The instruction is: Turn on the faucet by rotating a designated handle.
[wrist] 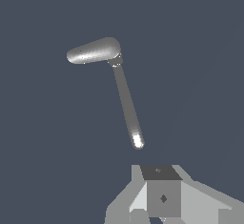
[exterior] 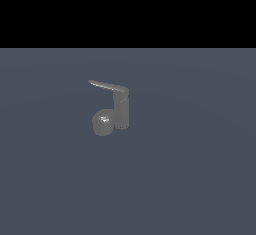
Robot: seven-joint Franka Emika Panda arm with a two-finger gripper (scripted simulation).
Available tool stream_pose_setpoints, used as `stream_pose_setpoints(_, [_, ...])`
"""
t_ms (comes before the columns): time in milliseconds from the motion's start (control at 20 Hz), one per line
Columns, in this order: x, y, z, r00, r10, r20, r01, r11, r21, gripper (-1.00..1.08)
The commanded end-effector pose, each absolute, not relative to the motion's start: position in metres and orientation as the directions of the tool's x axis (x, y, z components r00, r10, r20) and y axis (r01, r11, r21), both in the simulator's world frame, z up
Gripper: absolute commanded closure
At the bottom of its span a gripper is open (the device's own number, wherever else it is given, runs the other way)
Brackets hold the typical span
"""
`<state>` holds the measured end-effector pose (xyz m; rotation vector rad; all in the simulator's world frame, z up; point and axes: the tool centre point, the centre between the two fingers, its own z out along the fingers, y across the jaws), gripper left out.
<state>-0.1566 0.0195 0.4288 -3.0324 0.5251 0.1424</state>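
The hand is cut off by the wrist view's edge, its fingertips unseen, so its opening cannot be told. It is outside the exterior view.

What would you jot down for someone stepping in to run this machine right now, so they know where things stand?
Gripper: only partly visible at the wrist view's edge, so open or shut cannot be told; it holds nothing and touches nothing.
Faucet: stands upright on the grey floor, its stubby spout low toward the exterior view's left.
Handle: thin lever projecting from the post's top toward the exterior view's left, clear of the gripper.
Done: no contact made.
Left: reach the handle, push it around to open the faucet.
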Motion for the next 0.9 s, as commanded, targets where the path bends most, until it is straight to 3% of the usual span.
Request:
stream_pose_setpoints(0, [-0.141,0.024,0.421,0.914,-0.391,-0.109,-0.398,-0.916,-0.050,1.08])
stream_pose_setpoints(850, [-0.045,0.055,0.349,0.648,-0.747,-0.146,-0.758,-0.652,-0.027,1.08])
